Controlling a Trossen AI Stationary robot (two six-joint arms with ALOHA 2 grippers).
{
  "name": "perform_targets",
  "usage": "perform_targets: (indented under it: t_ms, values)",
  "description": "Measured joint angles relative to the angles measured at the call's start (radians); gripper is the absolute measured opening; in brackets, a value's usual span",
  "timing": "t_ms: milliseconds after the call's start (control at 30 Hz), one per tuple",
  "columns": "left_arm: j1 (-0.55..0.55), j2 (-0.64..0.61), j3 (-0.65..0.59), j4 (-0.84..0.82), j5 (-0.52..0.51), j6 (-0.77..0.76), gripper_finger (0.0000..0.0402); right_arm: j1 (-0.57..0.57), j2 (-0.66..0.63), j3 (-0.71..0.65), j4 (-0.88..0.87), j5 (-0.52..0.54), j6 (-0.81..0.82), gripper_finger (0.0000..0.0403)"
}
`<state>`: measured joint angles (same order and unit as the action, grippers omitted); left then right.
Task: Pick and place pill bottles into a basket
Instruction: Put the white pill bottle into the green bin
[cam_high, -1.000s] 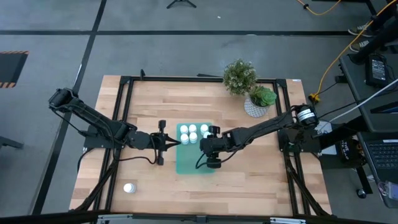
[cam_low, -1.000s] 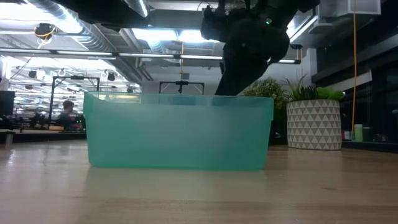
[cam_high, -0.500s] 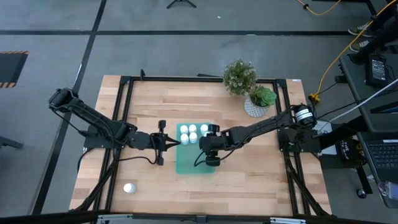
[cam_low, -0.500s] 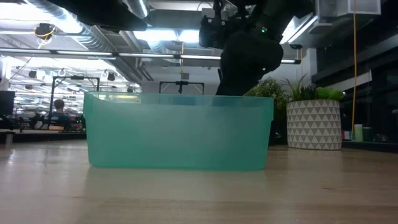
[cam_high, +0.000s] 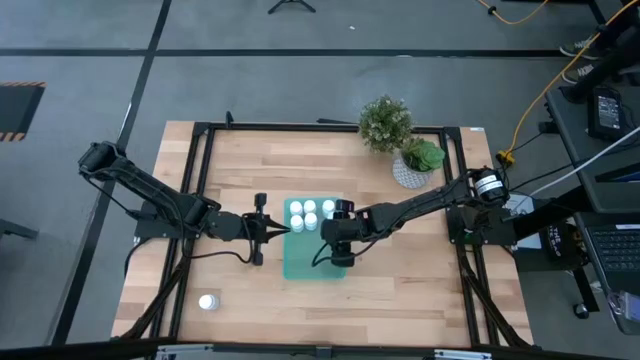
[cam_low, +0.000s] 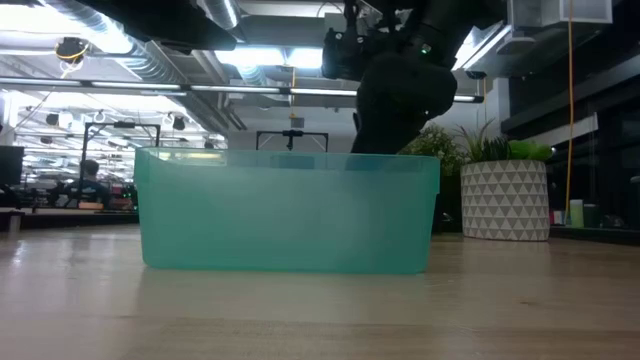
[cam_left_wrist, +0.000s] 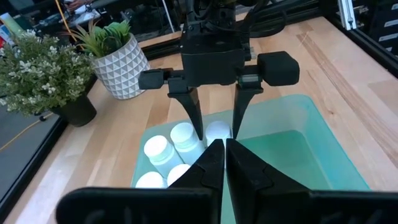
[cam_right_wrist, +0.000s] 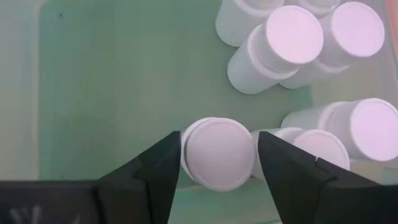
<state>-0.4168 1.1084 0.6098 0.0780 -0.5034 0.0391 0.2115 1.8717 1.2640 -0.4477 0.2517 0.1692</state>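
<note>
Straddling a bottle (cam_right_wrist: 219, 154) — right fingers (cam_right_wrist: 153, 163) apart

Basket (cam_high: 318, 262) at mid-tabletop (cam_high: 400, 290). In basket, far end: standing pill bottles (cam_high: 309, 214), clustered, several touching. Just left of basket: left claw (cam_high: 284, 229), tips nearly at its wall. Above basket, right side, near the bottles: right claw (cam_right_wrist: 217, 155), one bottle (cam_right_wrist: 217, 154) between its fingers. Well left of basket, toward tabletop's near corner: lone bottle (cam_high: 207, 301). Behind and right of basket, at far edge: two potted plants (cam_high: 386, 124), side by side.
</note>
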Motion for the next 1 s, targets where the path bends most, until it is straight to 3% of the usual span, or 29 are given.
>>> perform_targets:
  t_ms: [300, 667, 800, 1000]
  values:
    - [0.0, 0.0, 0.0, 0.0, 0.0, -0.009, 0.0006, 0.0, -0.005, 0.002, -0.002, -0.002, -0.049, 0.0217]
    - [0.0, 0.0, 0.0, -0.013, 0.0, -0.053, 0.0006, 0.027, -0.057, 0.159, -0.116, 0.0, -0.19, 0.021]
    - [0.0, 0.0, 0.0, -0.003, 0.0, -0.053, 0.0008, 0.059, -0.089, 0.148, -0.102, 0.002, -0.25, 0.0157]
    - [0.0, 0.0, 0.0, 0.001, 0.0, -0.053, 0.0012, 0.081, -0.138, 0.027, 0.033, 0.091, -0.24, 0.0019]
